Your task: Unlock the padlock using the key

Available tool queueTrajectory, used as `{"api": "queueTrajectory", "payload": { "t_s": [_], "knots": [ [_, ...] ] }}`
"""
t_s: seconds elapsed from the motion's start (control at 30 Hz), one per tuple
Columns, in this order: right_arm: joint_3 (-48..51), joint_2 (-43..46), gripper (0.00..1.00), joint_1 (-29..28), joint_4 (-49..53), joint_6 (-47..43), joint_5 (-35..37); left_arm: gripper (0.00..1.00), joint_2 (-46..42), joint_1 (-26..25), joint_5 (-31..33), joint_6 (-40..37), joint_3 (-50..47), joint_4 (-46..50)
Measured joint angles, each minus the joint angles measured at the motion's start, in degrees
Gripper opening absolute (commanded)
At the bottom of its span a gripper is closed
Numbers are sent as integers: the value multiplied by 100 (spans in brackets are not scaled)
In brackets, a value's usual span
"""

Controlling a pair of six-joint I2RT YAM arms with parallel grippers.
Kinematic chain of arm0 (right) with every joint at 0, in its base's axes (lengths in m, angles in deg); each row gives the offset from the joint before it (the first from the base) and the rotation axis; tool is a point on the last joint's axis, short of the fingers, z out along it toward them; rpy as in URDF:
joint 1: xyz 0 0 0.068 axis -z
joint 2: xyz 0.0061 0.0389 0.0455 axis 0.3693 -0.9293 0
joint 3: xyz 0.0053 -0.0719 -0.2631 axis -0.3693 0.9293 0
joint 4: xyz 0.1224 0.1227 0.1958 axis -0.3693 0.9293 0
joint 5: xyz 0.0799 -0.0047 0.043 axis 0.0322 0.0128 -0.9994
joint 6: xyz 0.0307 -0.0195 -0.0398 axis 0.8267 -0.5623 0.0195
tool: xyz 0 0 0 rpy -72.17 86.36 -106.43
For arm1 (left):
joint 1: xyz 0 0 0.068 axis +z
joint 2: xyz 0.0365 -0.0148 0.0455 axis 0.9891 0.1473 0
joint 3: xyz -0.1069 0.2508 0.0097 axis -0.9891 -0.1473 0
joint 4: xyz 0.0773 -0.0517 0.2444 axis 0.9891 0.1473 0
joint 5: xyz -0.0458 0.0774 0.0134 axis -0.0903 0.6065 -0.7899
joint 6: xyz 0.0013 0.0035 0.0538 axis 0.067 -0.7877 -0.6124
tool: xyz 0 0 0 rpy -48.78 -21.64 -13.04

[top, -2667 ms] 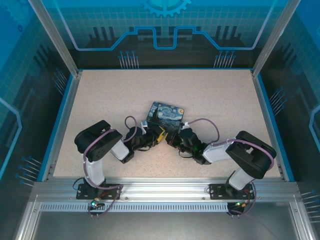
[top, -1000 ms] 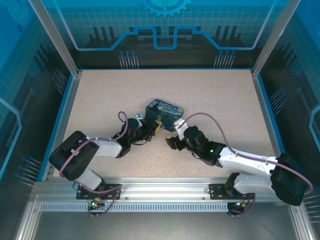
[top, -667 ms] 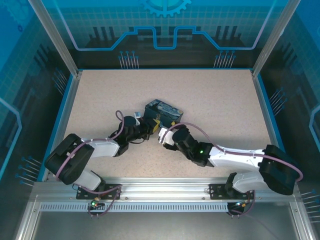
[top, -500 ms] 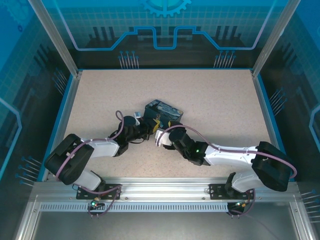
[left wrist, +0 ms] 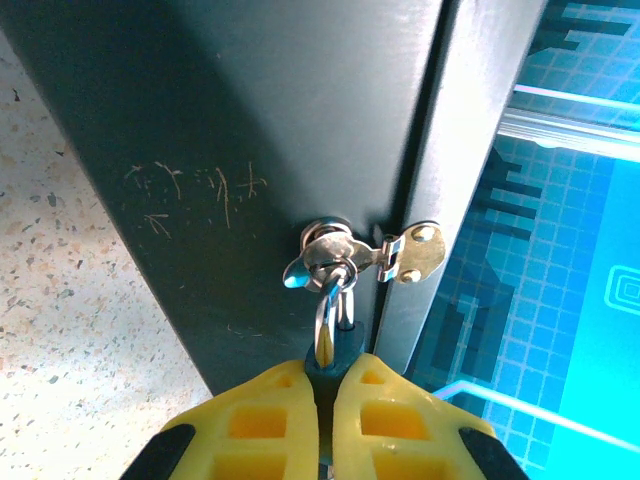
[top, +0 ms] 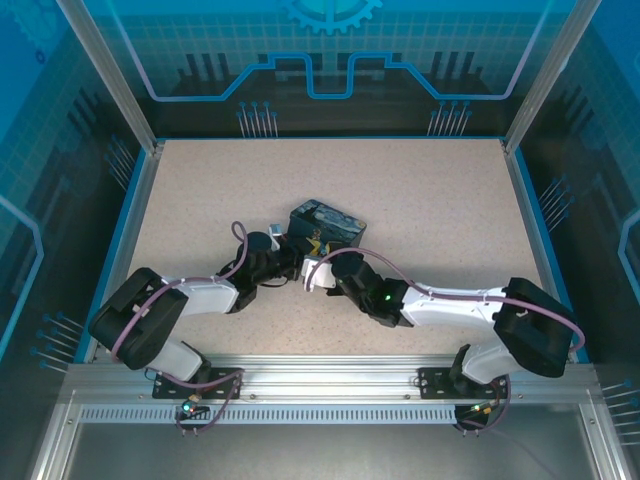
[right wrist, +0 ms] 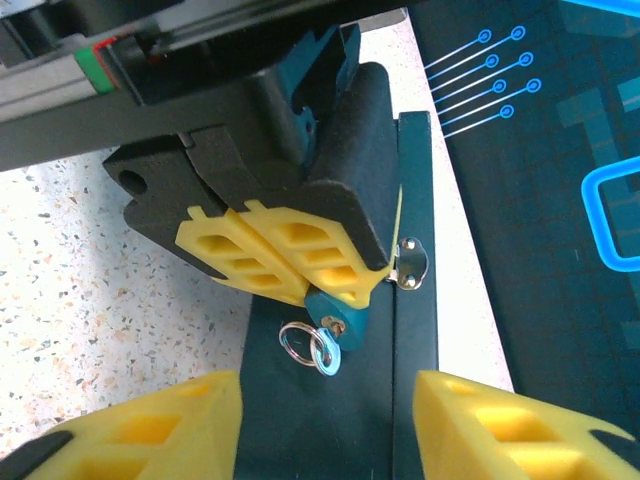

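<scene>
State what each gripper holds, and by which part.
The left gripper clamps the small bluish metal padlock by its body. The right gripper stands open, holding nothing.

Bright, even overhead light washes the speckled worktop; shadows beside the dark box are soft and short; in the left wrist view a pale sheen streaks the box above the padlock, whose metal glints; foreground below it blurs.
</scene>
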Motion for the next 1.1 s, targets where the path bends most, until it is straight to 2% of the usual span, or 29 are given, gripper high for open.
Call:
{"api": "queueTrajectory", "payload": {
  "t_s": [0.2, 0.5, 0.9, 1.1],
  "knots": [
    [-85, -138, 30, 0, 0, 52, -24, 0, 0, 2, 0, 39, 0, -2],
    [-186, -415, 23, 11, -46, 114, 0, 0, 0, 0, -39, 105, 0, -4],
    [-219, -540, 25, 173, -170, 173, 24, 0, 11, 0, -39, 109, 0, -7],
    [-219, -570, 17, 227, -168, 195, 39, 0, 11, 2, -39, 136, 0, -7]
  ]
}}
